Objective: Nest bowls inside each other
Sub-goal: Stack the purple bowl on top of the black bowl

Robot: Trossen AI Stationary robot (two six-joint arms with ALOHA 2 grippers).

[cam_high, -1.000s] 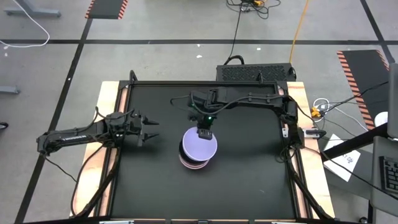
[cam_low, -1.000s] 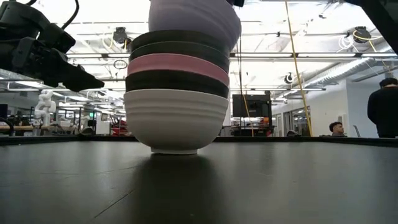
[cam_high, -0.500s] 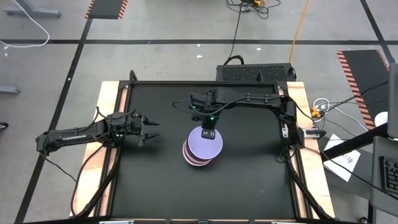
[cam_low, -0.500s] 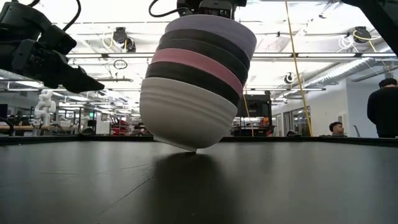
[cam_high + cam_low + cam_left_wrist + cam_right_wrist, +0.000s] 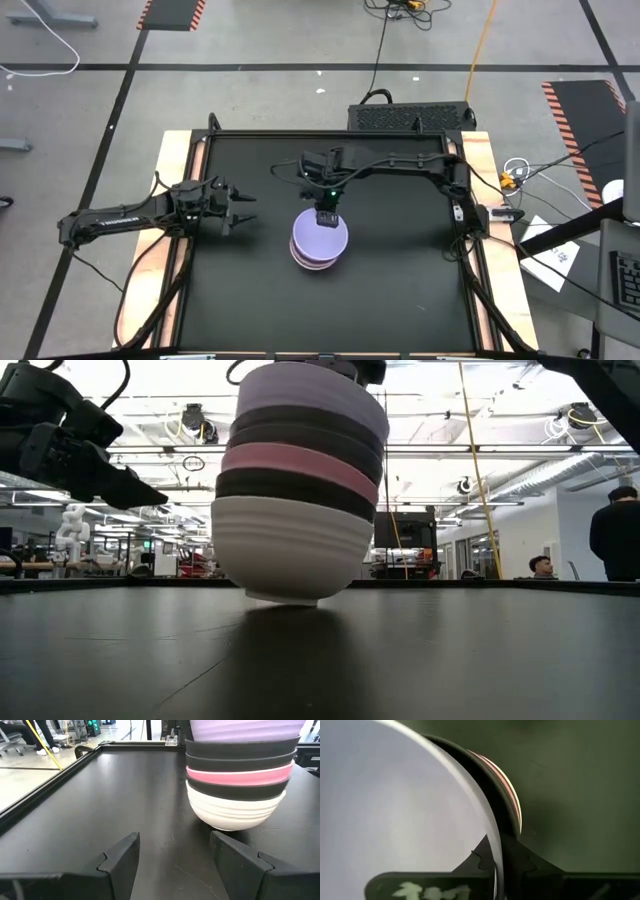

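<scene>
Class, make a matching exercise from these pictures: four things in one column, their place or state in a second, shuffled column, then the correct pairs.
Things
1. white bowl
2. lavender bowl
3. pink bowl
4. left gripper

Place or state
A. top of the stack
B. open, off to the side of the stack
C. bottom of the stack
D. between black bowls

Pairs: 1-C, 2-A, 3-D, 4-B

We saw a nested stack of bowls (image 5: 297, 490) standing on the black table (image 5: 450, 660), leaning a little to the right. The white bowl (image 5: 288, 547) sat at the bottom, then black, the pink bowl (image 5: 296, 466), two more black, and the lavender bowl (image 5: 305, 388) on top. At upper left the left gripper (image 5: 105, 475) hung above the table, well apart from the stack. Far right, two people (image 5: 616, 535) stood in the room.
</scene>
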